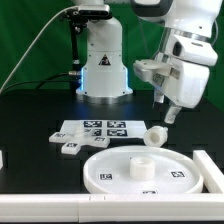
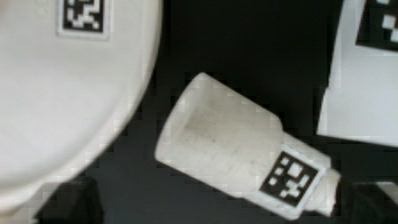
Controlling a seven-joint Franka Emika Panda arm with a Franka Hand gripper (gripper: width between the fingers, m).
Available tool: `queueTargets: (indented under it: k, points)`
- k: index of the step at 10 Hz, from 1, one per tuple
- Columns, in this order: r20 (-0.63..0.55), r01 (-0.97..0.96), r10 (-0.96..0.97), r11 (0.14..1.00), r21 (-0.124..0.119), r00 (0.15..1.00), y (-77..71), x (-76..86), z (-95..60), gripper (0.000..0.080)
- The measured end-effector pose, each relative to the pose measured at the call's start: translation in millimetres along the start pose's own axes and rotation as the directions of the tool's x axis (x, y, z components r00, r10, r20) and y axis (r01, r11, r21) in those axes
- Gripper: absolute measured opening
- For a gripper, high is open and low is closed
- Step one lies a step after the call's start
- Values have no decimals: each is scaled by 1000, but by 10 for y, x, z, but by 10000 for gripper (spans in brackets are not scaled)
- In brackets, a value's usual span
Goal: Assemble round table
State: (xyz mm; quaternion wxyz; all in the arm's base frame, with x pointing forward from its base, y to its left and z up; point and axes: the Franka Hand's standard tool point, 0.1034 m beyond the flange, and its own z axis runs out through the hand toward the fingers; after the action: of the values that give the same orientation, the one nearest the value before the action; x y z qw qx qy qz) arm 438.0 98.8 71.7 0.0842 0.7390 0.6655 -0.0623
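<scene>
The round table's large white disc (image 1: 170,180) lies flat at the front, with its central hub (image 1: 142,167) facing up. The short white leg (image 1: 155,137) lies on its side on the black table just behind the disc's rim. My gripper (image 1: 166,112) hangs a little above the leg, open and empty. In the wrist view the leg (image 2: 222,130) lies slanted with a square tag on its end. The disc (image 2: 54,110) is beside it, and my dark fingers (image 2: 63,203) stand wide apart at the corners. A small white base piece (image 1: 69,149) lies towards the exterior view's left of the disc.
The marker board (image 1: 95,129) lies behind the disc, and its edge shows in the wrist view (image 2: 365,90). The robot base (image 1: 104,70) stands at the back. A white block (image 1: 206,166) sits by the disc on the exterior view's right. A white rail (image 1: 60,208) runs along the front.
</scene>
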Motion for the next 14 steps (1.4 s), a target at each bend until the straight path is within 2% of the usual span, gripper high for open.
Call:
queueTargets:
  k: [2, 7, 9, 10, 12, 13, 14]
  points:
    - [-28, -317, 317, 948, -1, 948, 12, 50, -27, 649]
    - [-31, -568, 568, 823, 27, 822, -6, 70, -24, 649]
    - [-25, -776, 777, 630, 37, 629, -21, 123, -41, 649]
    - [-25, -845, 847, 532, 50, 531, -11, 129, -36, 649]
    - [19, -958, 966, 255, 130, 259, 76, -38, 33, 649]
    - [58, -975, 983, 166, 150, 176, 123, -101, 50, 649]
    - [68, -983, 993, 89, 161, 101, 160, -82, 40, 649]
